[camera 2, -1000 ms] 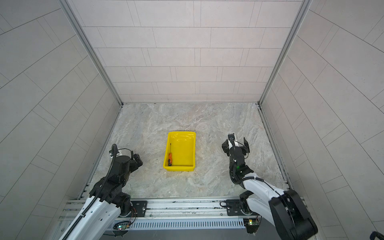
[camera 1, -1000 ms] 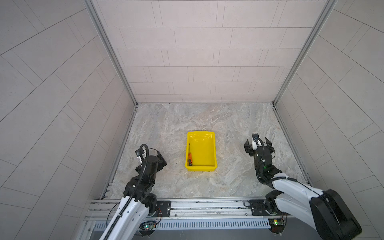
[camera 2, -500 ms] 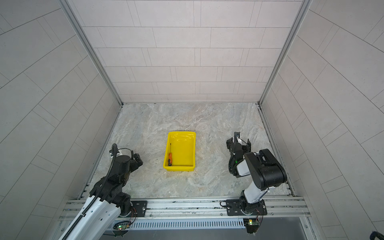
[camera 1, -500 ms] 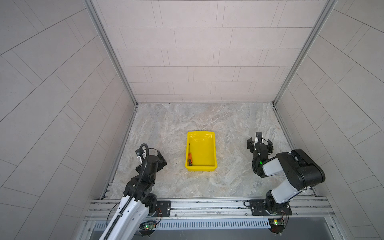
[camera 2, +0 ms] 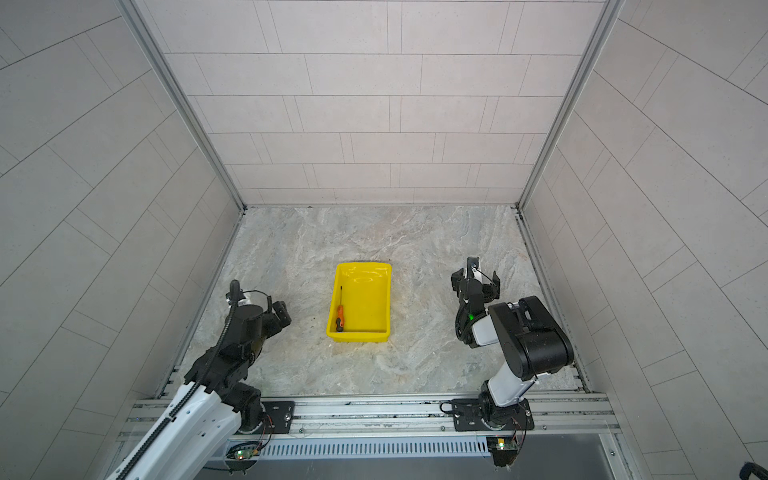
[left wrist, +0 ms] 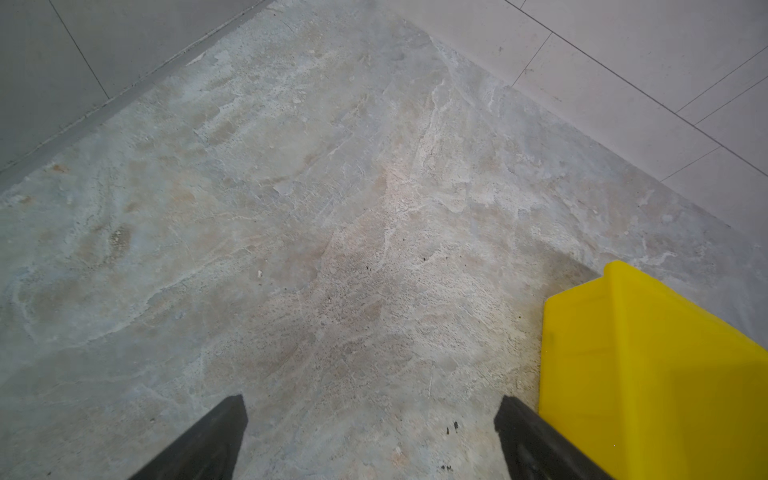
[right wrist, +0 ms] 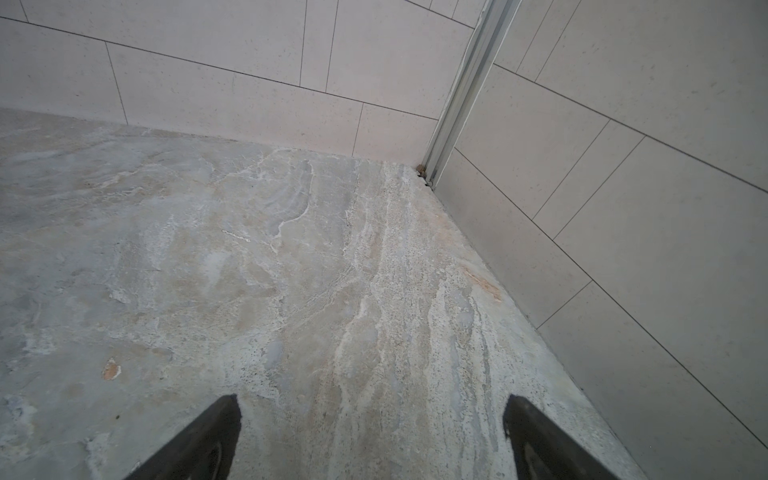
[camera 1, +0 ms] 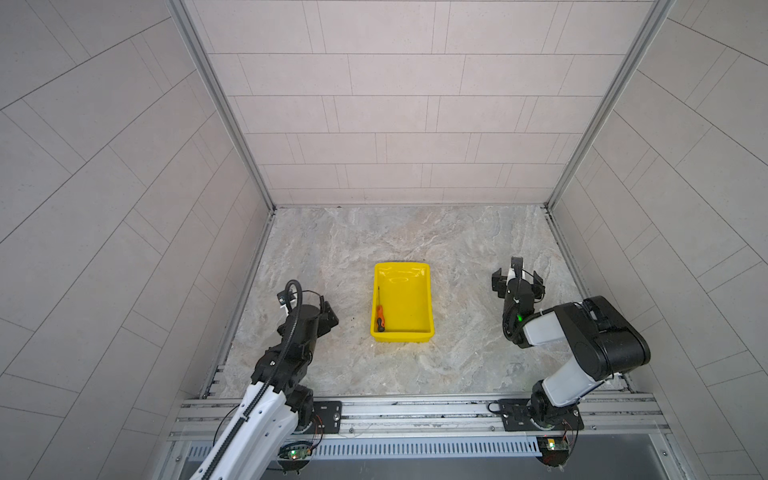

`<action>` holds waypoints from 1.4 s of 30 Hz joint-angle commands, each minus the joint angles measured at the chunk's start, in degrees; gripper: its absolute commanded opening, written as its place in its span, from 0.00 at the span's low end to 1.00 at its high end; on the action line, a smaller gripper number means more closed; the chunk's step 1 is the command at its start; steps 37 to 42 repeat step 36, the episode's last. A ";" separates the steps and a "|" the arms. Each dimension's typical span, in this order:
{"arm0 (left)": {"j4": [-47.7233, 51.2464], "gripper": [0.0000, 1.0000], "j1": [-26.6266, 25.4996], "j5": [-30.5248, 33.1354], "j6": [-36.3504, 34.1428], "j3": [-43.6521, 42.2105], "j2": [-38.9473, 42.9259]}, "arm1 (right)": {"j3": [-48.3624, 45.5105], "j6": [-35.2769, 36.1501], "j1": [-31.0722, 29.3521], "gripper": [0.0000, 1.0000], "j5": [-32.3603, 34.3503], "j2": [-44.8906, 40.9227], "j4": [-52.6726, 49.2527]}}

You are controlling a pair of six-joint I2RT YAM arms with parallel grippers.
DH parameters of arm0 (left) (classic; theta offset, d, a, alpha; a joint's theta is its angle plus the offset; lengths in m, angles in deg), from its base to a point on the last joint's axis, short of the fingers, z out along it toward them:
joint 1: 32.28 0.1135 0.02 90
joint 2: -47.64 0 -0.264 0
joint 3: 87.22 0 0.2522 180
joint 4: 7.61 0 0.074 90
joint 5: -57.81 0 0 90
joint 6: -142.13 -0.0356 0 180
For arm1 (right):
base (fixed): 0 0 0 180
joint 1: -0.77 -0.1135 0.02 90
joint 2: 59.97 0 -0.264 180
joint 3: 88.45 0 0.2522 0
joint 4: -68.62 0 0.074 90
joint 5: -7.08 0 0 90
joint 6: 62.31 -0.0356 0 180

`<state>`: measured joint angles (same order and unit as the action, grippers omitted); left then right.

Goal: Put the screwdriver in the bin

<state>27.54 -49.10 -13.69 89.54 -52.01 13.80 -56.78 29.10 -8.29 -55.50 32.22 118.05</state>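
Note:
The yellow bin (camera 1: 409, 299) (camera 2: 365, 303) stands in the middle of the stone floor in both top views. Inside it, along its left wall, lies the orange-handled screwdriver (camera 1: 380, 318) (camera 2: 340, 317) with its thin shaft pointing to the back. My left gripper (camera 1: 309, 305) (camera 2: 262, 309) rests low to the left of the bin, open and empty. In the left wrist view (left wrist: 370, 401) the bin's outer wall (left wrist: 648, 374) is just beside one finger. My right gripper (camera 1: 517, 283) (camera 2: 476, 279) is well to the right of the bin, open over bare floor (right wrist: 372, 399).
Tiled walls close in the floor on the left, back and right, and the right gripper is near the right wall (right wrist: 623, 228). A metal rail (camera 1: 415, 409) with both arm bases runs along the front edge.
The right arm has folded back, its elbow rising above its base, while its open gripper stayed about where it was. The left arm has shifted slightly to the back and right; the bin and the screwdriver have not moved.

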 commanded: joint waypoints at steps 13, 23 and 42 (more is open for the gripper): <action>-84.95 1.00 1.55 10.35 -45.53 -9.14 -47.00 | 0.32 -0.27 0.01 0.99 0.43 -0.72 -0.18; -73.87 1.00 13.73 1.84 -33.10 0.68 -56.24 | 0.77 -0.58 0.32 0.99 -0.25 -0.78 -1.15; -75.66 1.00 13.18 -0.91 -35.81 0.61 -57.05 | 0.62 -0.53 1.24 0.99 -4.30 -0.84 -1.22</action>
